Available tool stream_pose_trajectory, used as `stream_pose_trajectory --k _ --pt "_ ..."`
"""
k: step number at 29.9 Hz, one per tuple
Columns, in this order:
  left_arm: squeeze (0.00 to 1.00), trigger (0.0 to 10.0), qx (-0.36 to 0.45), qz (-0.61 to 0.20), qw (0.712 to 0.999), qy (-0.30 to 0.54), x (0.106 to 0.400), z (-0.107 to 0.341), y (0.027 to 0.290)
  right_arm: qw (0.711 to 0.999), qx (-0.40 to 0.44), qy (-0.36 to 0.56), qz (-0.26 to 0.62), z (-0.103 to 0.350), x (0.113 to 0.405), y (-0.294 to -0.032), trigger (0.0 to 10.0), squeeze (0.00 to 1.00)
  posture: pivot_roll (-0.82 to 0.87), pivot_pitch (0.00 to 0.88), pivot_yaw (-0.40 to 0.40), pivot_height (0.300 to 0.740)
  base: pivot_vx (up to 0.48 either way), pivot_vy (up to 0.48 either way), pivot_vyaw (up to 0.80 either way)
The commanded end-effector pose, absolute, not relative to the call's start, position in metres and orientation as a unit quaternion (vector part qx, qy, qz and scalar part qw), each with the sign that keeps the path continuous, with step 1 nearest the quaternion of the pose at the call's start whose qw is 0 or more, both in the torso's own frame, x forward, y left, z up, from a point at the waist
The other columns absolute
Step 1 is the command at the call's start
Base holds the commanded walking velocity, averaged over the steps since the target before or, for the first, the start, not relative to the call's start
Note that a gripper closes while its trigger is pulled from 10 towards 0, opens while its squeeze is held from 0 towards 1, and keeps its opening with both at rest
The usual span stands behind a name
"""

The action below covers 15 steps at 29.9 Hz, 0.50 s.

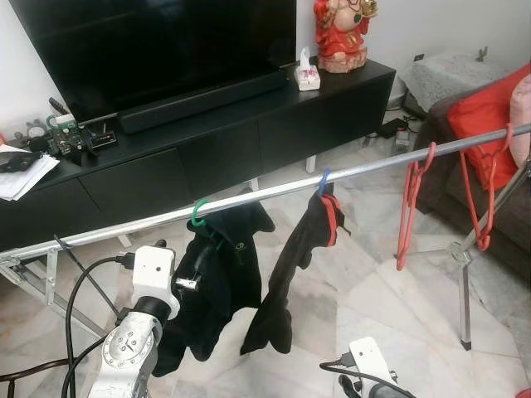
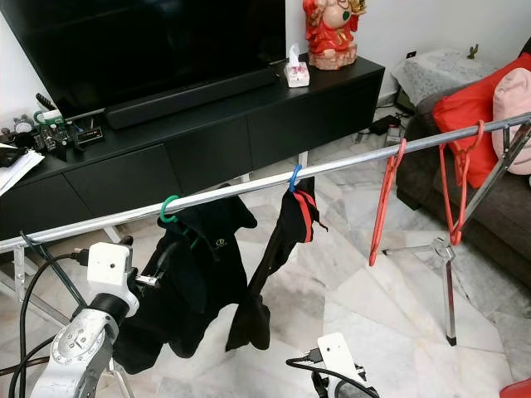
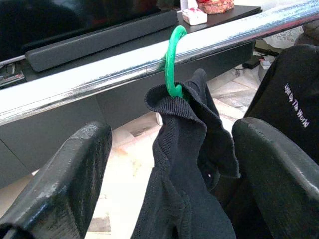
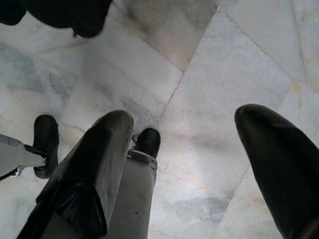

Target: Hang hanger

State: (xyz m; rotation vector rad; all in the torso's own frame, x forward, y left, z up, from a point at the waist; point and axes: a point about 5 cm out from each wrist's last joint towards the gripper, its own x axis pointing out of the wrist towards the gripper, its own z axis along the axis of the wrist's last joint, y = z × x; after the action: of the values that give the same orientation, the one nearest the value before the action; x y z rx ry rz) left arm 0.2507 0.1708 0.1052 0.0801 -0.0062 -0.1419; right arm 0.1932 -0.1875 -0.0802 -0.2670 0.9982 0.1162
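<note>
A green hanger point(image 1: 197, 214) hooks over the slanting metal rail point(image 1: 365, 170), and a black garment point(image 1: 220, 274) hangs from it. In the left wrist view the green hook point(image 3: 173, 59) circles the rail, with the black fabric point(image 3: 189, 164) bunched just beneath. My left gripper point(image 3: 172, 132) is open, one finger point(image 3: 75, 174) on each side of the fabric, a little below the rail. It reaches into the garment from the left point(image 1: 195, 264). Low by the floor, my right gripper point(image 4: 184, 117) is open and holds nothing.
Farther right on the rail hang a blue hanger point(image 1: 323, 181) with a black and red garment point(image 1: 290, 265) and two red hangers point(image 1: 411, 199). A black TV stand point(image 1: 207, 141) runs behind. A sofa point(image 1: 489, 116) and the rail's stand leg point(image 1: 463, 290) are at the right.
</note>
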Motion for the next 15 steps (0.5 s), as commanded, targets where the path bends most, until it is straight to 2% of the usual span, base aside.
stream_pose_trajectory --k 1,7,11,15 --pt "0.0 10.0 0.052 -0.06 0.997 0.005 0.249 0.102 0.177 0.869 -0.127 0.475 0.06 -0.08 0.194 -0.183 10.0 0.0 -0.15 0.0 0.096 0.74 0.0 0.0 0.0" --pt "0.0 10.0 0.059 -0.05 0.997 0.006 0.244 0.099 0.18 0.87 -0.124 0.474 0.058 -0.08 0.194 -0.183 10.0 0.0 -0.15 0.0 0.097 0.74 0.0 0.0 0.0" --pt "0.0 10.0 0.07 -0.043 0.996 0.031 0.22 0.086 0.183 0.868 -0.128 0.476 0.062 -0.081 0.193 -0.184 10.0 0.0 -0.13 0.0 0.091 0.74 0.0 0.0 0.0" --pt "0.0 10.0 0.071 -0.046 0.996 0.036 0.219 0.082 0.181 0.867 -0.13 0.476 0.064 -0.081 0.193 -0.184 10.0 0.0 -0.13 0.0 0.089 0.74 0.0 0.0 0.0"
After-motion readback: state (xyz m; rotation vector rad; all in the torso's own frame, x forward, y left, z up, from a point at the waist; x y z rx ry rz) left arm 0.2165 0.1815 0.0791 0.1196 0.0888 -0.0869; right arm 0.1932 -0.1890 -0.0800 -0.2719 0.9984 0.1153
